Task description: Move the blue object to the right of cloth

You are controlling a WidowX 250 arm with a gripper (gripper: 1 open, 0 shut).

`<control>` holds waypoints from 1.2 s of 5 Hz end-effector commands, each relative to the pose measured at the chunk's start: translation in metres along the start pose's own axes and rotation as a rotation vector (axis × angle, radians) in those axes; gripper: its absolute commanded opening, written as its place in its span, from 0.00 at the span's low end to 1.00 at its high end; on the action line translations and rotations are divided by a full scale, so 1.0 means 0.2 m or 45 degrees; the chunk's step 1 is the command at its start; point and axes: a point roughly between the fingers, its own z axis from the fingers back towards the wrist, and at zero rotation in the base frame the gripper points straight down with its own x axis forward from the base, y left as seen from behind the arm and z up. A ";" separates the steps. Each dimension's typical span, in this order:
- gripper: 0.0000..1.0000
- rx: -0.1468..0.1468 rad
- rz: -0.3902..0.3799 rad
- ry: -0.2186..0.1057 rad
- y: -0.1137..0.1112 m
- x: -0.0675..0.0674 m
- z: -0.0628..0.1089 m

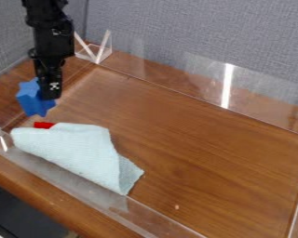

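The blue object, a small chunky bright blue block, hangs just above the wooden table at the far left, and my gripper is shut on it from above. The black arm rises straight up from there to the top left corner. The cloth, a pale aqua rumpled towel in a rough triangle, lies in front of the block near the table's front left edge. The block sits behind the cloth's left end and a little above it, apart from the fabric.
A tiny red piece lies on the table between the block and the cloth. Clear acrylic walls ring the wooden table. A white frame stands at the back left.
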 end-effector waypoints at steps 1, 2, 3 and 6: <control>0.00 0.134 -0.012 -0.068 0.05 0.03 0.17; 0.00 0.162 -0.050 -0.094 0.03 0.08 0.23; 0.00 0.214 -0.108 -0.133 -0.01 0.16 0.35; 0.00 0.202 -0.342 -0.178 -0.13 0.45 0.28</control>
